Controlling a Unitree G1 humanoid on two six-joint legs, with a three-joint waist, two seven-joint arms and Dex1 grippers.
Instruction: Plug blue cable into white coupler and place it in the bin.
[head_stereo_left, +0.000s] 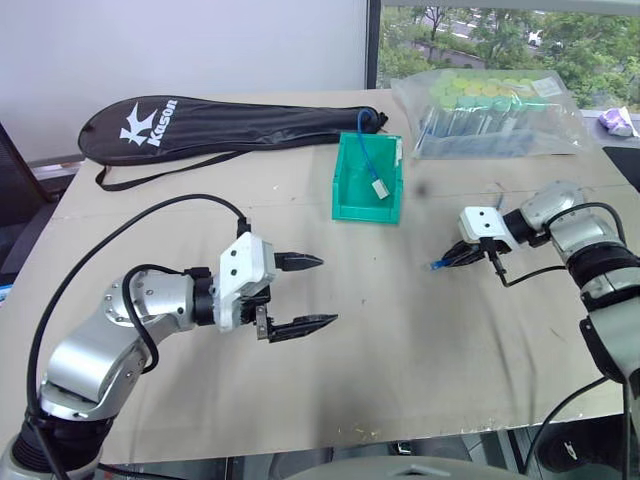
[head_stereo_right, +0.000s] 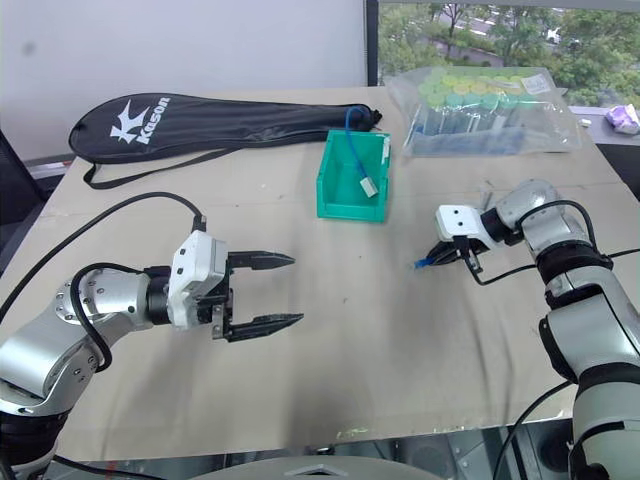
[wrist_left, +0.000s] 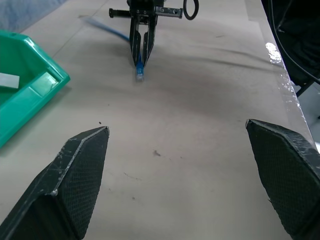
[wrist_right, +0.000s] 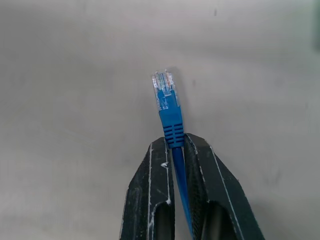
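My right gripper (wrist_right: 174, 145) clamps the blue cable (wrist_right: 170, 117) just behind its clear plug, which points left over the table (head_stereo_left: 400, 330). My left gripper (head_stereo_left: 305, 294) gapes empty. Far left, a black case (head_stereo_left: 210, 125) reads "Kason".

The right pincer (wrist_right: 179, 150) pinches the blue cable (wrist_right: 170, 117) just behind its clear plug — plug pointing outward.
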